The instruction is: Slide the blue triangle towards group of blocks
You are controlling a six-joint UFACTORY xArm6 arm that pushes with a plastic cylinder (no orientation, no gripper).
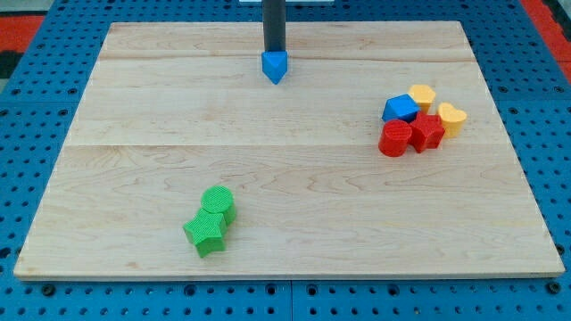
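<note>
The blue triangle (275, 66) lies near the view's top centre of the wooden board (134, 178). My tip (273, 51) stands just behind it, at its top edge, touching or nearly touching it. A group of blocks sits at the view's right: a blue block (401, 109), a yellow block (422, 95), a yellow heart-like block (451, 117), a red cylinder (395, 139) and a red star-like block (427, 130), all packed together. The blue triangle is far to the left of that group.
A green cylinder (218, 202) and a green star-shaped block (206, 231) touch each other at the view's lower left. A blue pegboard surface (36, 116) surrounds the board on all sides.
</note>
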